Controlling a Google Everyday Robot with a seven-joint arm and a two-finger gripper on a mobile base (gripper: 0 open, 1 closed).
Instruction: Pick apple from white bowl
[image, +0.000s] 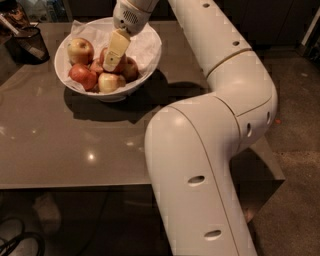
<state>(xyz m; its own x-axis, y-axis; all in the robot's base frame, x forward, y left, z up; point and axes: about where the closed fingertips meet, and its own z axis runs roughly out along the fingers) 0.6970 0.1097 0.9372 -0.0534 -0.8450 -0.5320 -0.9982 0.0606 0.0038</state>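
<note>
The white bowl (64, 75) stands at the far left of the brown table and holds several apples on white paper. The deep red apple (131, 68) lies in the middle of the bowl, partly hidden by my gripper. A yellow apple with red blush (80, 50) sits at the bowl's back left. An orange-red apple (82, 75) sits at its front left. My gripper (111, 64) reaches down into the bowl from above, and its tip is among the middle apples, in front of the deep red one.
A small dark mesh basket (27, 44) stands at the table's far left corner, beside the bowl. My big white arm (210, 140) crosses the right side of the table (75, 150). The table's front edge runs along the lower part of the view.
</note>
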